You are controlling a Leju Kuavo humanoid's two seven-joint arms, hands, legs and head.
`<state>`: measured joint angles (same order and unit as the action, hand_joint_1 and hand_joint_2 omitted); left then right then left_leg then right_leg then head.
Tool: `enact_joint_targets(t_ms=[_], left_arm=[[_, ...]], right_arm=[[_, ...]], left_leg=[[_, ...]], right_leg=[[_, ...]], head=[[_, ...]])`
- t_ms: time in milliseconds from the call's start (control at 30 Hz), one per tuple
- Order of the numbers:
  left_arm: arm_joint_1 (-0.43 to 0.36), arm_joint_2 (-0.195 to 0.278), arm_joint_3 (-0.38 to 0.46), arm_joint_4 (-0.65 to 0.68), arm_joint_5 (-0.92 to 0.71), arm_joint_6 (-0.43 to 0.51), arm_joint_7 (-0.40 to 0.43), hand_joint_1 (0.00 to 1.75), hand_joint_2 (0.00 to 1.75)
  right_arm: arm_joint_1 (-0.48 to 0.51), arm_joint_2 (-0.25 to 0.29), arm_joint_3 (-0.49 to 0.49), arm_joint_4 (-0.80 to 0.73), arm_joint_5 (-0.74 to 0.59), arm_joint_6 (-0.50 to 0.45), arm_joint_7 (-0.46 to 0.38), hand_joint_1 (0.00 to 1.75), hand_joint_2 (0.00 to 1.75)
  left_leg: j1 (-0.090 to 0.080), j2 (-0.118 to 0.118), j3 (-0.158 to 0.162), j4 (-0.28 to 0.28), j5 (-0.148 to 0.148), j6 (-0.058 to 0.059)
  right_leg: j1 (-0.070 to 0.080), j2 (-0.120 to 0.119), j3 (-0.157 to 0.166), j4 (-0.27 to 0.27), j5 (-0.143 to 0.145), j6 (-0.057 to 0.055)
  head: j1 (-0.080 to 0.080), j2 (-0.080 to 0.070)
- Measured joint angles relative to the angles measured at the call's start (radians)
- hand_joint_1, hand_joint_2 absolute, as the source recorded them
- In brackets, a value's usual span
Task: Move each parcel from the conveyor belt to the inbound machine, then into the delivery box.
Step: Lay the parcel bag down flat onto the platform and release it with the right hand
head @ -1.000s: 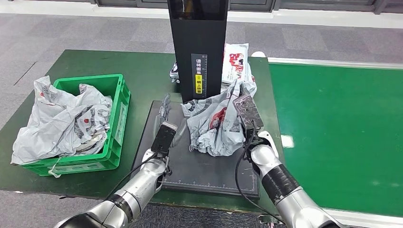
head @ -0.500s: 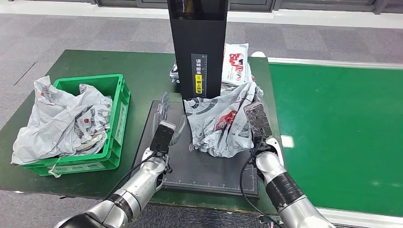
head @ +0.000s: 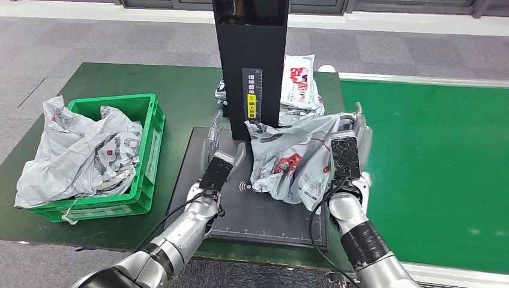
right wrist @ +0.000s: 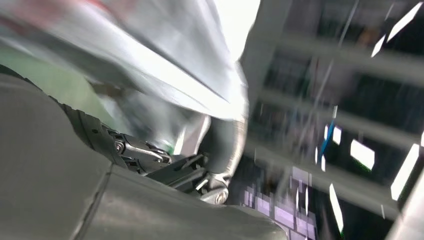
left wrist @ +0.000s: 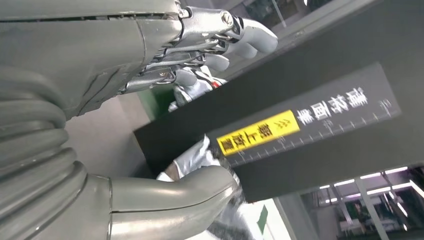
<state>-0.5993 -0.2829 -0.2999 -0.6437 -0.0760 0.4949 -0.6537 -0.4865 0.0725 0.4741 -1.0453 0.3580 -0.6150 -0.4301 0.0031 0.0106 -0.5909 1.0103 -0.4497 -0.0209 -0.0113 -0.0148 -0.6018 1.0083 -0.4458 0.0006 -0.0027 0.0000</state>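
the parcel (head: 297,165), a soft, crinkly, likely light and slippery bag, sits on the inbound machine (head: 252,207) at 3 o'clock; right hand (head: 351,135) grasps its edge, left hand (head: 219,153) released; bunch the film.

Head camera: mounted high on the robot, facing forward and down. It takes in the black column (head: 250,60) at centre, the scan plate (head: 264,210) at its foot, the crate (head: 150,138) to the column's left and the belt (head: 426,168) to its right, with both arms entering from below.

Left wrist camera: close behind the left hand (left wrist: 100,125), tilted, looking up along the column (left wrist: 320,100) at near range. The yellow label (left wrist: 258,131) on the column appears here and in the head view (head: 251,99).

Right wrist camera: very close behind the right hand (right wrist: 100,190), pressed against the parcel (right wrist: 150,55), blurred. It shares the parcel (head: 294,159) with the head view.
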Motion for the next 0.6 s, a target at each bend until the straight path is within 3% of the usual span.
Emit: enact_joint_targets(t_ms=[100,233,433,600], left_arm=[[-0.019,-0.017,-0.008,0.020,-0.003,0.008,0.010,0.00,1.75],[-0.061,-0.044,-0.048,0.066,-0.061,0.056,0.106,0.00,1.75],[-0.118,-0.074,-0.232,0.119,-0.093,0.098,0.282,0.00,1.75],[-0.156,-0.080,-0.392,0.174,-0.187,0.089,0.432,0.00,1.75]], right_arm=[[0.009,0.000,-0.044,-0.010,0.110,-0.073,0.001,0.00,0.00],[0.038,0.017,-0.112,-0.037,0.088,-0.072,-0.034,0.00,0.00],[0.095,0.051,-0.125,-0.080,0.113,0.004,0.054,0.00,0.00],[0.112,0.076,-0.125,-0.085,0.118,0.135,0.090,0.00,0.00]], left_leg=[[0.000,0.000,0.000,0.000,0.000,0.000],[0.000,0.000,0.000,0.000,0.000,0.001],[0.000,0.001,0.000,0.000,0.000,0.000],[0.000,0.001,0.000,0.000,0.000,0.000]], right_leg=[[0.000,0.000,0.000,0.000,0.000,0.000],[0.000,-0.001,0.001,0.000,0.000,0.000],[0.000,0.000,0.000,0.000,0.000,0.000],[0.001,0.001,0.000,0.000,0.000,0.000]], head=[[0.000,0.000],[0.000,0.000],[0.000,0.000],[0.000,0.000]])
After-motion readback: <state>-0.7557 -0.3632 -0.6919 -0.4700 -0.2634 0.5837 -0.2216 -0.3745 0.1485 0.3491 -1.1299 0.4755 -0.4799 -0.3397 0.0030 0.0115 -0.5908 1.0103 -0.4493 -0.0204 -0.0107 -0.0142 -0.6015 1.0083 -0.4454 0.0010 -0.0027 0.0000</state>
